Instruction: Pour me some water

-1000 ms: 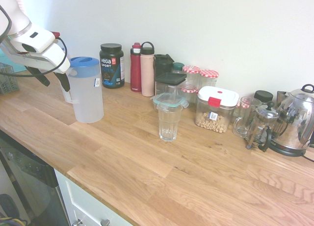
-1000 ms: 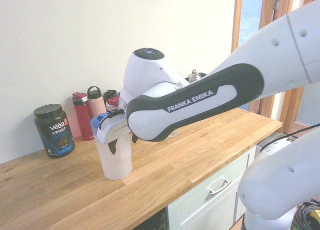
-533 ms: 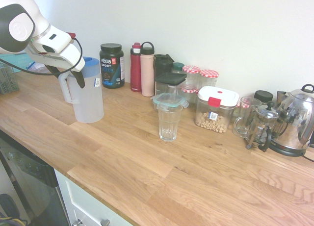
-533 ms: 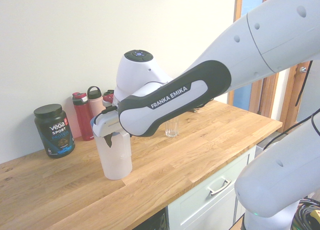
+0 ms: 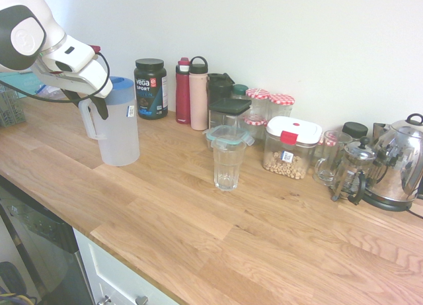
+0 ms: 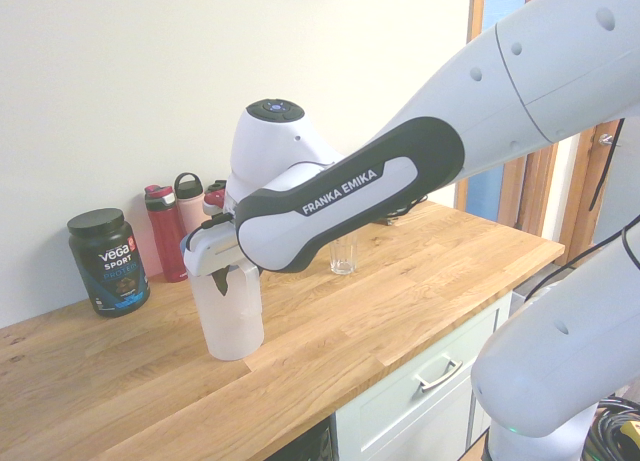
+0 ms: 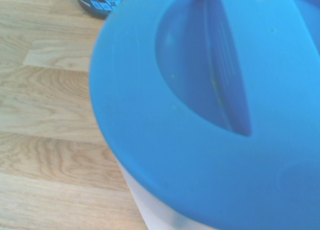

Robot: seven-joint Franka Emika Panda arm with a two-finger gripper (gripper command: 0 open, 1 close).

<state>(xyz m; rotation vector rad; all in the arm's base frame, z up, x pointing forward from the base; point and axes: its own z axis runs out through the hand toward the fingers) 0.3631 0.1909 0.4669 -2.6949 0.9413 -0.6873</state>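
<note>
A translucent white pitcher [image 5: 120,133] with a blue lid [image 7: 200,115] stands on the wooden counter at the left. My gripper [image 5: 93,107] reaches down beside the lid and straddles the pitcher's handle [image 5: 84,123]. One dark finger [image 5: 101,106] sits between handle and body, with a small gap to the handle, so the gripper is open. The second exterior view shows the same gripper [image 6: 225,279] against the pitcher [image 6: 233,326]. An empty drinking glass [image 5: 229,165] stands mid-counter, well to the right of the pitcher, and shows behind the arm as a glass [image 6: 343,253].
Along the wall stand a black Vega tub [image 5: 151,88], a red bottle [image 5: 183,90], a pink bottle [image 5: 198,94], jars, a red-clipped food box [image 5: 289,147], a glass mug [image 5: 328,158], a French press [image 5: 350,171] and a steel kettle [image 5: 400,163]. The counter's front edge runs diagonally.
The wrist moved level toward the pitcher, bringing the fingers around the handle. In the last half second the visible finger edged closer to the handle. The pitcher has not moved.
</note>
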